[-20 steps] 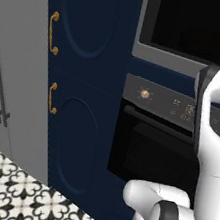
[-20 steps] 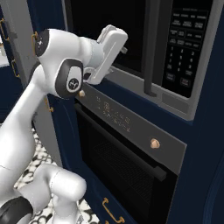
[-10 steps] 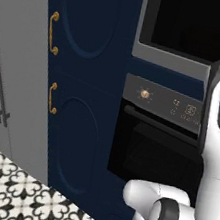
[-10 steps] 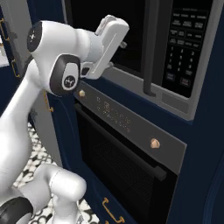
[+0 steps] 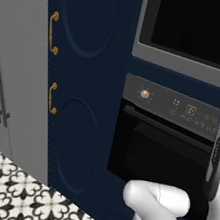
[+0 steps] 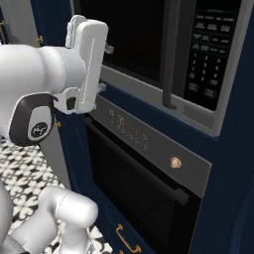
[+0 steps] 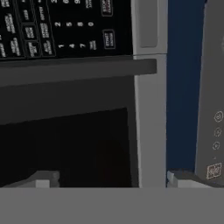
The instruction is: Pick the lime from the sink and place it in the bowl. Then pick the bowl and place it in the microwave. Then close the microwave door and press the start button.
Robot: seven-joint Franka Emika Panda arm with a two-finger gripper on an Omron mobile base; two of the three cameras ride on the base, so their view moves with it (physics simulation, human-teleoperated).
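White two-finger gripper (image 7: 108, 178) has its jaws spread wide and empty, hovering before the grey-framed black-glass microwave door (image 6: 144, 44), which looks shut, probably lining up on the black keypad (image 6: 207, 64) for start.

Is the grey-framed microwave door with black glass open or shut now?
Shut: the grey-framed microwave door lies flush against the black keypad panel, no cavity visible.
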